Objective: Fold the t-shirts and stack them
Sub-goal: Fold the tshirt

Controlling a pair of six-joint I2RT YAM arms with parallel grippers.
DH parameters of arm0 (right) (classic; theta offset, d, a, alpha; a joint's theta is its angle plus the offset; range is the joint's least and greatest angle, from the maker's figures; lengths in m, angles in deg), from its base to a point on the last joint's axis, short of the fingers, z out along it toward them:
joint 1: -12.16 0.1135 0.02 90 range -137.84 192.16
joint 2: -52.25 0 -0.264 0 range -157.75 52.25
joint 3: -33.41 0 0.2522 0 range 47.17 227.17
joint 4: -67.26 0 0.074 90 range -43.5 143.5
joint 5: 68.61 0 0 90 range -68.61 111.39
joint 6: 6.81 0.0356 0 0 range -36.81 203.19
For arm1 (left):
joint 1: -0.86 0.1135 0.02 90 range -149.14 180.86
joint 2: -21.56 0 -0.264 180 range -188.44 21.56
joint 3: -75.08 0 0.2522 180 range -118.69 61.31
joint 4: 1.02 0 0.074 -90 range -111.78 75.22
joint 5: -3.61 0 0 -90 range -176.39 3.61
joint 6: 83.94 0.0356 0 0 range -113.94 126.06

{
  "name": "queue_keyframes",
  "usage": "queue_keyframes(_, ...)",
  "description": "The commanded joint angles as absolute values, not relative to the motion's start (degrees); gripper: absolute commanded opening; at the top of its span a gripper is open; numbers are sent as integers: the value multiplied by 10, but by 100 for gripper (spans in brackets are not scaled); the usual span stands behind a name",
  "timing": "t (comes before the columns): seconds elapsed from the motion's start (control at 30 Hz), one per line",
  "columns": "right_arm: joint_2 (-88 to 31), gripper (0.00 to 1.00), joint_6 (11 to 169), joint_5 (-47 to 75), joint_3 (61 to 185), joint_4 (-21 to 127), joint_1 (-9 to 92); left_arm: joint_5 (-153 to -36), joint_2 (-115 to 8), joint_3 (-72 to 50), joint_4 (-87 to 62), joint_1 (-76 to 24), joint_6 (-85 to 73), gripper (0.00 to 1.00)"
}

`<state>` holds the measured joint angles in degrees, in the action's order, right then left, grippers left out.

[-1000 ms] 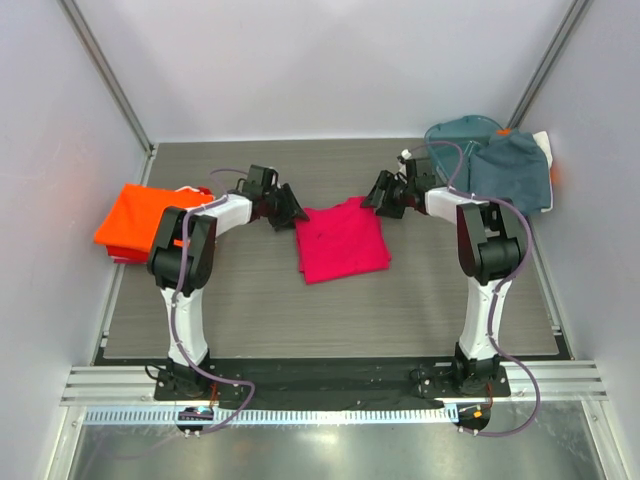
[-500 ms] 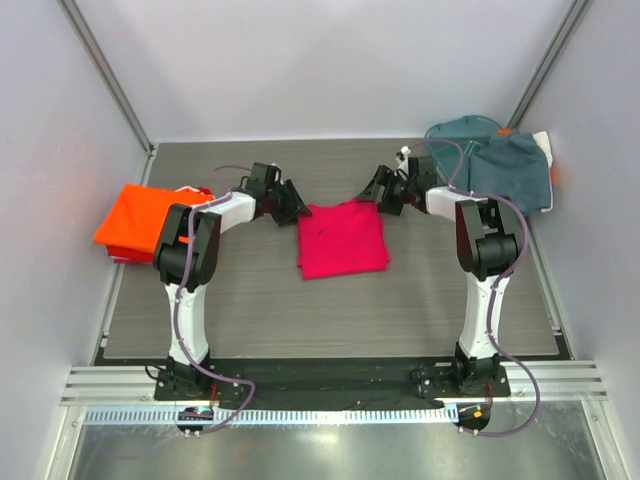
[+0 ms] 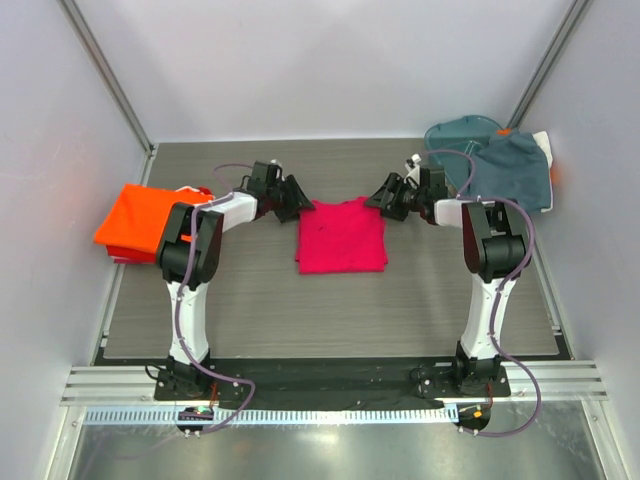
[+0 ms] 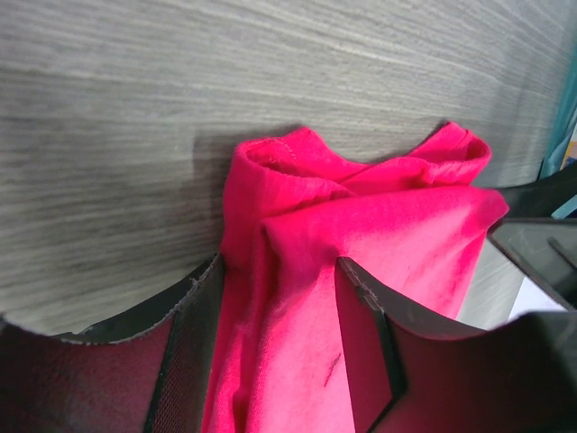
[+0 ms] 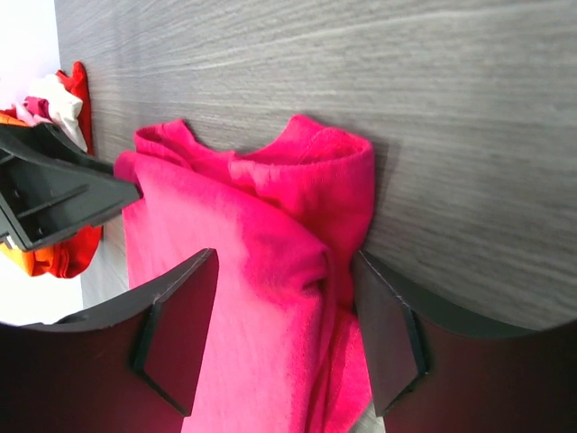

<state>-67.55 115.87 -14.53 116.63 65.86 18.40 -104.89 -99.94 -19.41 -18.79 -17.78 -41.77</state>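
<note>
Magenta t-shirt [image 3: 342,238]: laid folded at the middle of the table [image 3: 250,300], between both arms
Left gripper [image 3: 297,207]: held partway closed on its far left corner, cloth bunched between the fingers
Right gripper [image 3: 378,200]: clamped likewise on the far right corner
Orange t-shirt [image 3: 135,218]: folded, set at the left edge
Grey-blue t-shirts [image 3: 510,170]: heaped at far right

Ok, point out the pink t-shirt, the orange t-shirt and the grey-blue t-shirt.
pink t-shirt [image 3: 341,238]: top view, middle of the folded cloth.
orange t-shirt [image 3: 135,215]: top view, middle of its upper face.
grey-blue t-shirt [image 3: 512,172]: top view, middle of the draped cloth.
</note>
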Motion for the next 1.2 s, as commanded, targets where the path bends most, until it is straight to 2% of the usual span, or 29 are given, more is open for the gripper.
queue_keyframes(0.0, -688, 67, 1135, -96, 1126, 574, 183, -1030, -1018, -188, -167, -178, -421, 53)
queue_keyframes(0.13, -679, 65, 1137, -94, 1121, 573, 177, -1012, -1004, -167, -155, -178, -428, 56)
queue_keyframes(0.17, -675, 65, 1135, -92, 1116, 572, 175, -1005, -989, -147, -151, -177, -430, 62)
queue_keyframes(0.27, -665, 66, 1132, -81, 1106, 573, 170, -990, -964, -119, -115, -177, -431, 71)
queue_keyframes(0.33, -661, 71, 1132, -77, 1098, 574, 166, -994, -965, -116, -116, -176, -426, 73)
queue_keyframes(0.5, -642, 71, 1136, -68, 1070, 584, 157, -988, -970, -124, -132, -176, -427, 71)
queue_keyframes(0.63, -643, 65, 1139, -73, 1069, 592, 156, -975, -971, -121, -137, -176, -418, 68)
queue_keyframes(0.83, -661, 58, 1140, -81, 1089, 588, 158, -977, -950, -105, -135, -177, -406, 71)
queue_keyframes(1.17, -685, 59, 1145, -102, 1107, 591, 172, -976, -939, -108, -173, -174, -393, 69)
